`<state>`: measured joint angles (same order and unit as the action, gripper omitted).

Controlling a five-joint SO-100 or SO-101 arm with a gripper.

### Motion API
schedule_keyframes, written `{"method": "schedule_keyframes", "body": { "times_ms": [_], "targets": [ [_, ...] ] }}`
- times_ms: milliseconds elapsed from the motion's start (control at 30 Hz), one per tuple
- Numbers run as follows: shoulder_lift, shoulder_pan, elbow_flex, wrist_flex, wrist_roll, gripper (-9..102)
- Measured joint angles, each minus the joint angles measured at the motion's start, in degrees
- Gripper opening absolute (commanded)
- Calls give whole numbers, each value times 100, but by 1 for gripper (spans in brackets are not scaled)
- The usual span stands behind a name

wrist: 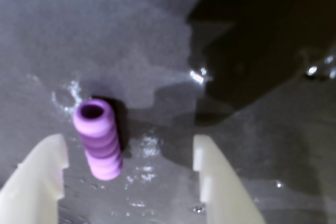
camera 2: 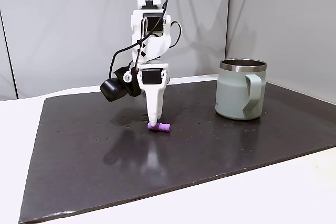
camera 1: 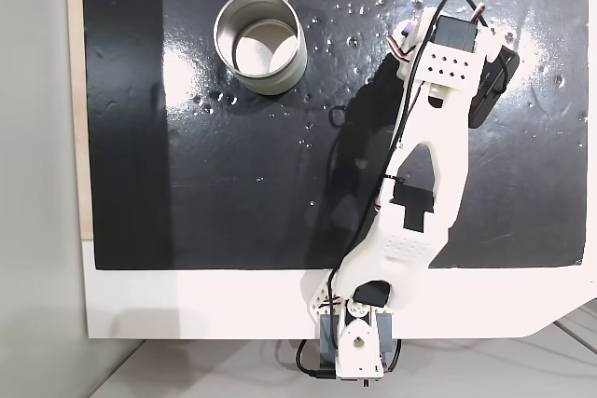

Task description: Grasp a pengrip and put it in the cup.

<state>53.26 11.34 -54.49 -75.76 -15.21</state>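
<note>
A black mat (camera 1: 233, 184) covers most of a white table (camera 2: 294, 203), its surface glossy and dotted with small droplets. The white arm (camera 1: 429, 184) reaches across the mat from its base at the table edge, wrist bent so the gripper (camera 2: 153, 121) points straight down at the mat. The cup (camera 2: 241, 88) stands upright and empty on the mat, handle facing the side camera, well apart from the gripper; from above it sits toward the upper left (camera 1: 260, 41). The pengrip (wrist: 98, 140) lies on its side on the mat. In the wrist view the two pale fingertips (wrist: 39, 174) stand spread with a clear gap, nothing held; the pengrip lies between them, closer to the left-hand one and touching neither as far as can be seen. Judgement: the grasp step is in hand, with the approach all but complete and the transfer not begun. The next move calls for a slight correction to centre the piece, closure across its ribbed body, then a lift and carry to the cup. Risk: the small rubbery piece may roll or squirt out on the slick surface.
</note>
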Motion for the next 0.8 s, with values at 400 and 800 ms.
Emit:
{"method": "schedule_keyframes", "body": {
  "times_ms": [400,800],
  "targets": [
    [-281,-9,325,202,141,19],
    [-422,79,352,387,149,1]
  ]
}}
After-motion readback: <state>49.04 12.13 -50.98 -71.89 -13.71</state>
